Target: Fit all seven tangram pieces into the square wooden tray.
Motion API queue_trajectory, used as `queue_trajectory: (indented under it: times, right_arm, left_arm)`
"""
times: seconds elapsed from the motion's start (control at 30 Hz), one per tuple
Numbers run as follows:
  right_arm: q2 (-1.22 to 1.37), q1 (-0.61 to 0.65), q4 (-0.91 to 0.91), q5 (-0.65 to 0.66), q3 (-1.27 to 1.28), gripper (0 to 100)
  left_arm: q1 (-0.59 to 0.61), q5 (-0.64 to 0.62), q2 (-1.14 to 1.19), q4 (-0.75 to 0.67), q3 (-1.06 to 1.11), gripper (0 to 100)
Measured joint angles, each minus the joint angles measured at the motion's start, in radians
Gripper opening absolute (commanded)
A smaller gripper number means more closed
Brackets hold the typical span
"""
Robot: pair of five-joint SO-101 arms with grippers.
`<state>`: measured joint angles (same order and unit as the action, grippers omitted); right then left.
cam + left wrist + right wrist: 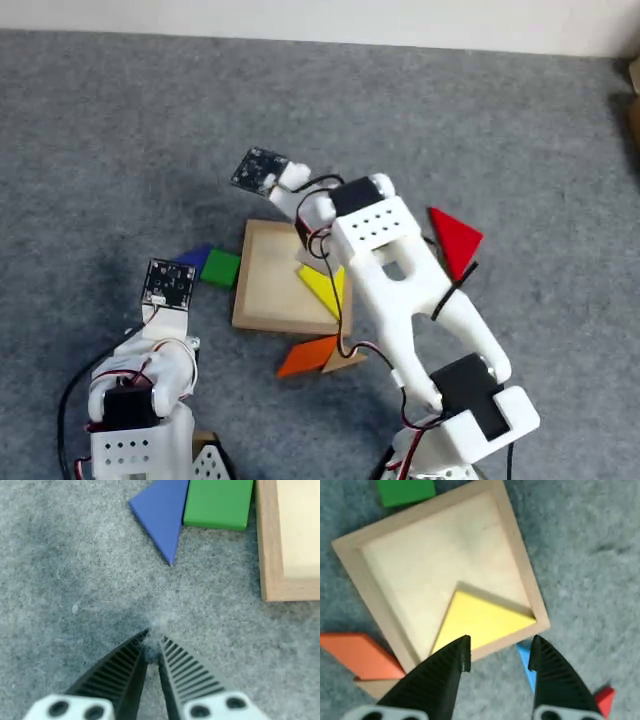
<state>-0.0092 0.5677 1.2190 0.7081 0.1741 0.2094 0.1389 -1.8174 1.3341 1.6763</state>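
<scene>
The square wooden tray (262, 300) lies flat on the grey felt-like tabletop (520, 140), slightly askew. 1 piece is inside: a smooth yellow triangle (480, 622), long edge along the tray's right wall, right-angle corner pointing left toward the middle. A green square (218, 502) and blue triangle (162, 510) touch each other just left of the tray. An orange parallelogram (308, 355), long axis left to right, sits by the near right corner; a red triangle (455, 240) lies farther right. The right end effector (500, 652) hangs released above the tray's right wall, empty. The left end effector (155, 637) is clenched on nothing over bare tabletop, near-left of the tray
</scene>
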Motion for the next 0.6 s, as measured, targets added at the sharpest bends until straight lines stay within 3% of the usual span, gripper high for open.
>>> queue_trajectory:
  times: [0.47, 0.6]
  right_arm:
    - [0.144, 0.012, -0.066, -0.005, 0.000, 18.9]
    - [0.063, -0.080, -0.041, -0.157, 0.000, 23.8]
  left_arm:
    - [0.000, 0.000, 0.000, 0.000, 0.000, 1]
    - [0.000, 0.000, 0.000, 0.000, 0.000, 1]
